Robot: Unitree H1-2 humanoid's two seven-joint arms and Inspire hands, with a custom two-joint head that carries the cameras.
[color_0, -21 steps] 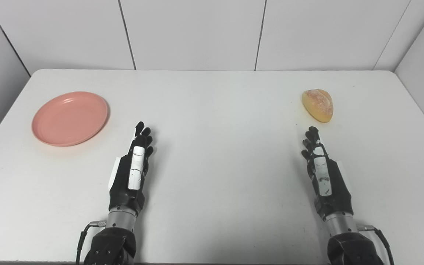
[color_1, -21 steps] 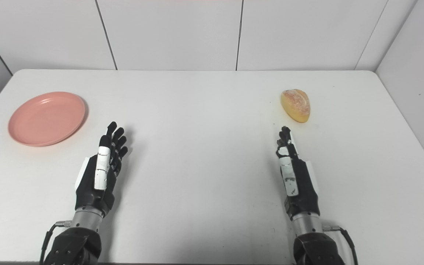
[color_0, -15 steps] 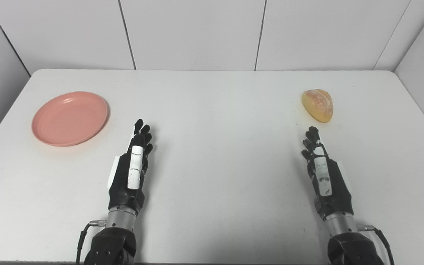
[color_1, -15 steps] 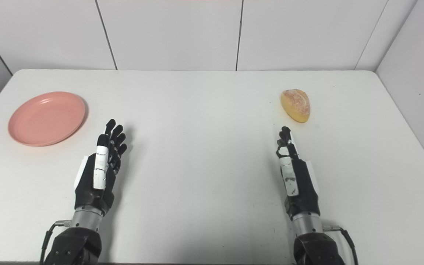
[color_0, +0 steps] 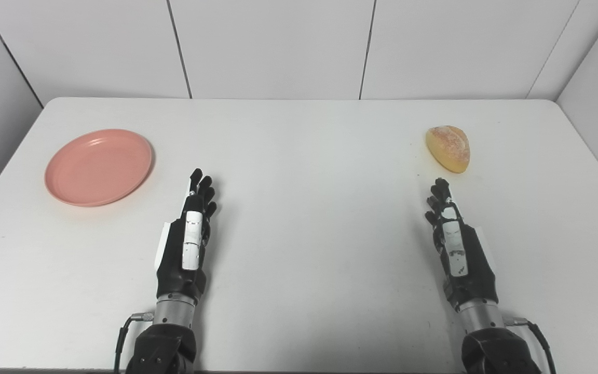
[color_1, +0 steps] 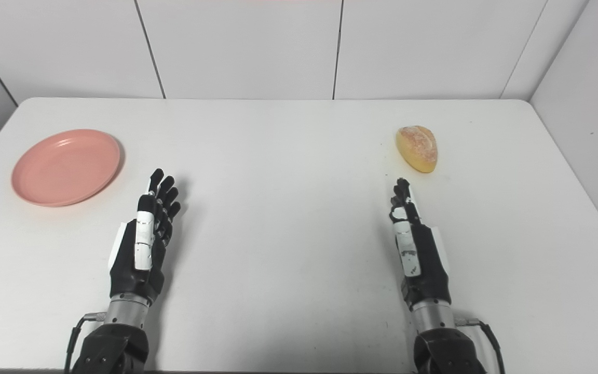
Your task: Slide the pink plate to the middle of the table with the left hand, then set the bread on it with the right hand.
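A round pink plate lies flat at the left side of the white table. A golden bread roll rests at the right side. My left hand stands edge-on over the table, open, fingers stretched forward, to the right of and nearer than the plate and apart from it. On the other side my right hand is open too, held edge-on, its fingertips a short way in front of the bread without touching it. Neither hand holds anything.
White panelled walls close in the table at the back and on both sides. The table's near edge runs along the bottom of the picture, where both forearms and their cables come in.
My left hand has crept slightly forward and turned a little more upright. The right hand, plate and bread have not moved.
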